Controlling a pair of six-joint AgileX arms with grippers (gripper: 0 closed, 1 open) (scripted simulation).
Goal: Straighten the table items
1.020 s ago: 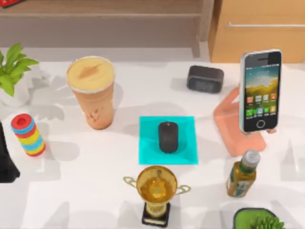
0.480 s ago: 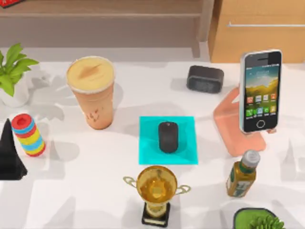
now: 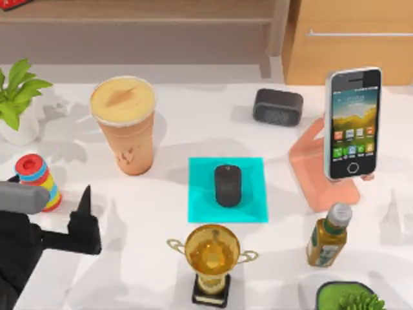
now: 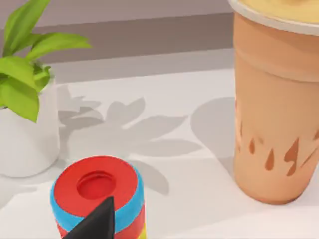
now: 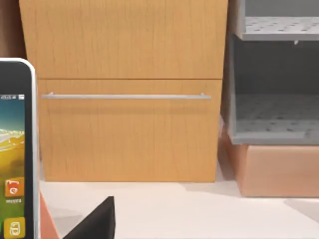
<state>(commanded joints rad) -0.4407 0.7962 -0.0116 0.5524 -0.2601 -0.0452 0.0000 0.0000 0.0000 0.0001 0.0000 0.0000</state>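
Observation:
A small black mouse lies on a cyan mat at the middle of the white table. The phone stands upright on a salmon stand at the right. At the back left stands the tall tan cup. My left gripper is at the front left, open, beside the striped ring stack and holding nothing. One of its fingers points toward the cup. A black part of my right gripper shows close to the phone.
A gold trophy stands in front of the mat. A green-labelled bottle and a potted plant are at the front right. A dark speaker sits at the back, a white-potted plant at the far left.
My left arm has come in from the table's left edge, its gripper moving right past the ring stack. The table items have not moved.

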